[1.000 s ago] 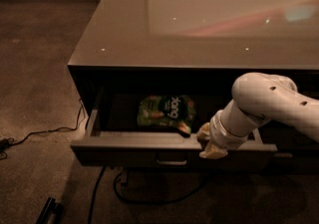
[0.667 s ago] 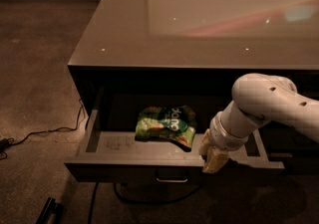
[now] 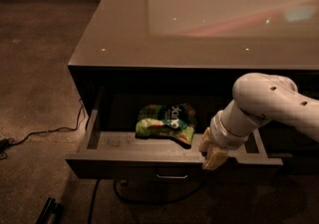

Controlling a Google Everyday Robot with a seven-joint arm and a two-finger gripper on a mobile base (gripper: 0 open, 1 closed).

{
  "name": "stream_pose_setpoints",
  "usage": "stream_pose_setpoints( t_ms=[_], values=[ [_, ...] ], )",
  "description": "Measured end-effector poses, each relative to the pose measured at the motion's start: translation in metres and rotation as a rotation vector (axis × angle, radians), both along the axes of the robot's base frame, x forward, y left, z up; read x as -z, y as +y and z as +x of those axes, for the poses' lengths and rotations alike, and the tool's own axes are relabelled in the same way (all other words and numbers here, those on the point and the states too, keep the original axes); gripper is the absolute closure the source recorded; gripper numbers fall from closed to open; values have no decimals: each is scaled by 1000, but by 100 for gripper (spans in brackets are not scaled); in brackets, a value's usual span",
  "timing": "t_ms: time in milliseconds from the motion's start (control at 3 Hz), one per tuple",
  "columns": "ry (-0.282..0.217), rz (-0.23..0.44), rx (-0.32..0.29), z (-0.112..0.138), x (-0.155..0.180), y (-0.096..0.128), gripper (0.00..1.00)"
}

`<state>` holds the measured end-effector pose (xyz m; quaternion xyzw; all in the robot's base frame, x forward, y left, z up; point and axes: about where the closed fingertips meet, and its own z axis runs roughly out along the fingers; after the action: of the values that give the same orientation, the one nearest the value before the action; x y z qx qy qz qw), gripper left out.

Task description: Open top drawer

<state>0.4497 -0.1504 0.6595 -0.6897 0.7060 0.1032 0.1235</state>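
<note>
At the front rim of the top drawer (image 3: pixel 119 141), right of centre, the gripper (image 3: pixel 214 155) hangs pointing down from the white arm (image 3: pixel 264 103) that reaches in from the right; it is partly open. The drawer stands well out from under the glossy counter (image 3: pixel 124 34), its small handle (image 3: pixel 171 174) just left of and below the gripper. A green snack bag (image 3: pixel 167 123) lies inside on the grey tray. A cable (image 3: pixel 45 133) trails over the floor at left.
</note>
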Motion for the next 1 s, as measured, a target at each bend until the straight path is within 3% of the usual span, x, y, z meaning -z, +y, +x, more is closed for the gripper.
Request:
stream_pose_setpoints(
  t_ms=[667,1000],
  values=[
    [-8,6,-11,-1,0,1,16],
    [-31,30,-24,-1,-3,4,0]
  ],
)
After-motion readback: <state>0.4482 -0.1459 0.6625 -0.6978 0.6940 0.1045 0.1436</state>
